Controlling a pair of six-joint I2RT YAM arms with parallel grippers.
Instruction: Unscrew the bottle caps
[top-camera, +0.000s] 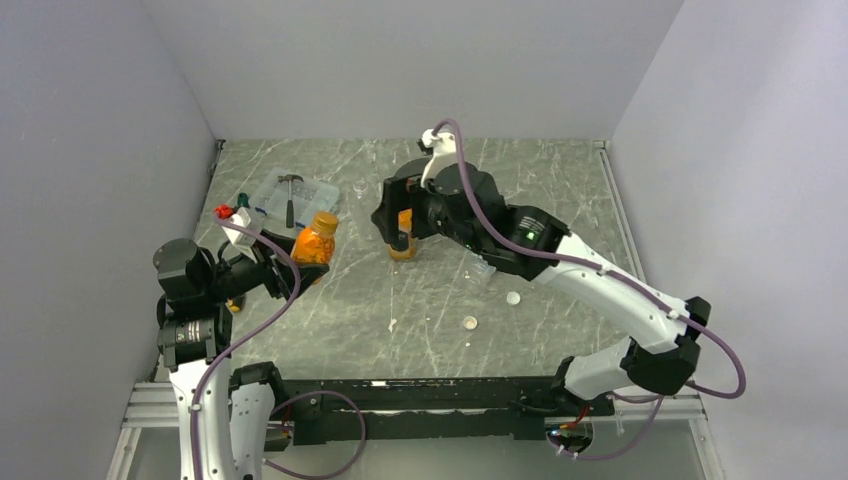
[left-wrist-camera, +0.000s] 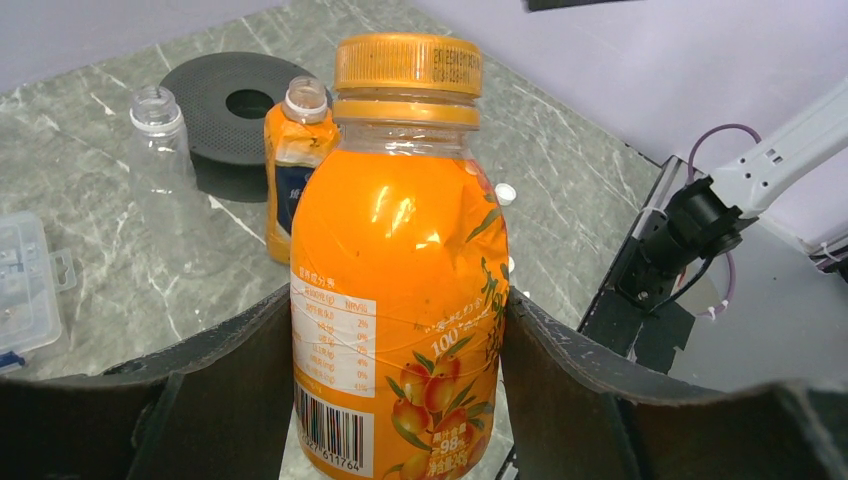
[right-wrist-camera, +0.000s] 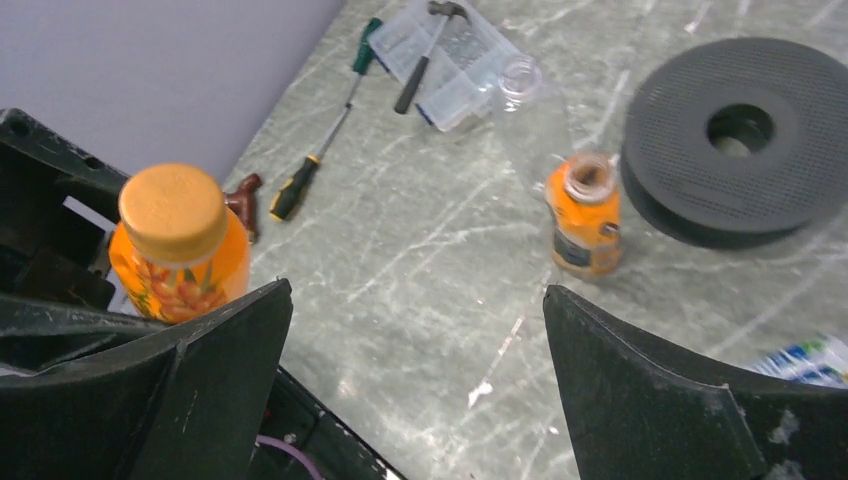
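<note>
My left gripper (left-wrist-camera: 398, 298) is shut on the short stubby orange bottle (left-wrist-camera: 400, 290) and holds it upright at the left (top-camera: 312, 246). Its orange cap (left-wrist-camera: 407, 65) is on; it also shows in the right wrist view (right-wrist-camera: 172, 208). The tall orange bottle (top-camera: 402, 243) stands mid-table with an open neck (right-wrist-camera: 583, 180). The clear bottle (left-wrist-camera: 160, 130) stands capless behind it (right-wrist-camera: 520, 90). Two white caps (top-camera: 513, 297) (top-camera: 470, 322) lie loose on the table. My right gripper (right-wrist-camera: 416, 292) is wide open and empty, hovering beside the tall bottle (top-camera: 392, 222).
A big black disc with a hole (right-wrist-camera: 740, 130) lies at the back, partly hidden by my right arm in the top view. A clear tool case with a hammer (top-camera: 290, 195) and screwdrivers (right-wrist-camera: 300, 185) lie back left. A crumpled wrapper (top-camera: 480, 268) lies near my right arm.
</note>
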